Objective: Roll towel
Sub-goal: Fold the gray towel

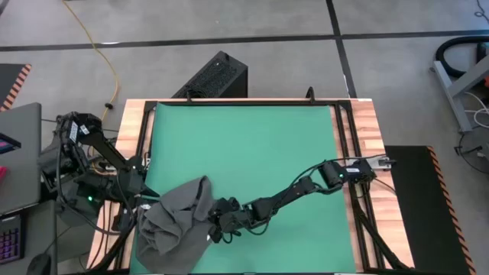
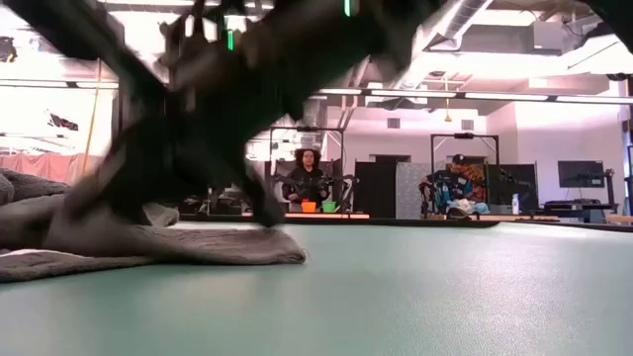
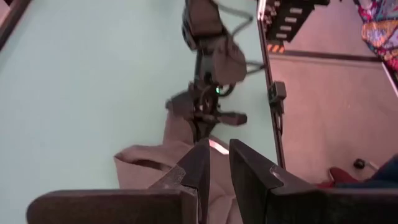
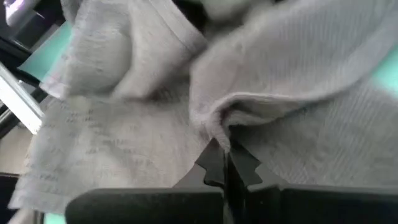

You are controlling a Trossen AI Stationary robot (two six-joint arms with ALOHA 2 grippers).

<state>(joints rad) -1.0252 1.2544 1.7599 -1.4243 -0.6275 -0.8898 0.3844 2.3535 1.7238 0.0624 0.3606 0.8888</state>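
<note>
The dark grey towel lies bunched on the green mat at its near left corner. It also shows in the low view. My right gripper reaches in from the right and is shut on the towel's right side. My left gripper is above the towel's left edge, its fingers nearly together with nothing between them. The white tag shows by my right gripper. My left gripper hovers empty over the towel's left edge, coming from the table's left side. The towel lies on the mat. My right gripper pinches a raised fold of the towel between its shut fingers, coming at a slant from the table's right. The fold is more than one layer. The cloth around it rests bunched on the mat.
The mat's far and right parts are bare. The wooden table edge and black frame rails run along the right. A black box stands beyond the far edge. People sit in the room behind.
</note>
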